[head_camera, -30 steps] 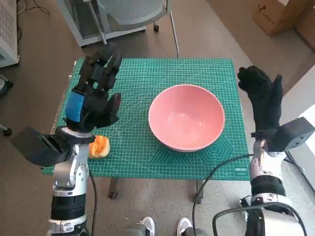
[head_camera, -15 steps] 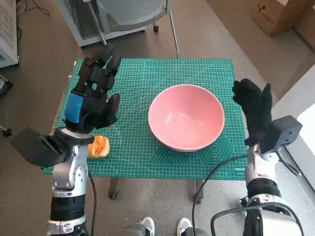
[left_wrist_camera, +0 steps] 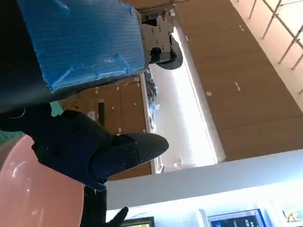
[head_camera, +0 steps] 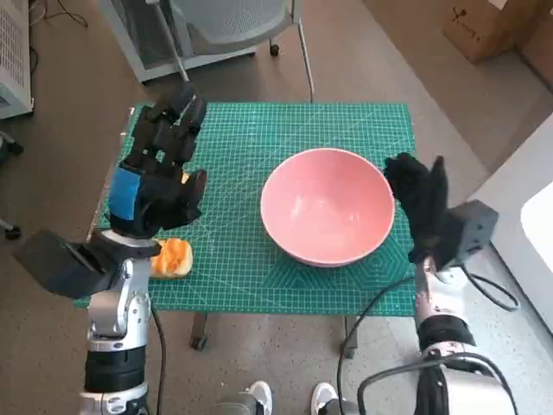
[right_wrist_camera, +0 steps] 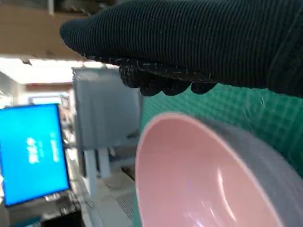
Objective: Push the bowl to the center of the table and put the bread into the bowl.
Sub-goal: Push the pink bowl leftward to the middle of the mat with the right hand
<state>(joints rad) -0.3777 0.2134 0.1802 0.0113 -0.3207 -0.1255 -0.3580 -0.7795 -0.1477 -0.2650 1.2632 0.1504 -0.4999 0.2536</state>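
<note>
Standing just beside the bowl (head_camera: pixel 327 206) rim, the right hand (head_camera: pixel 421 201) is held flat, fingers apart, empty; desk centre lies opposite.

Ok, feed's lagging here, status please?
Both hands empty: left hand raised, right hand beside bowl rim. Bread on mat, outside bowl. Nothing blocking.

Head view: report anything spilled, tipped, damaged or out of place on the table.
Nothing stands out. The pink bowl sits upright and empty on the green mat; the bread lies whole near the mat's front left corner. Neither the left hand nor the right hand holds anything.
</note>
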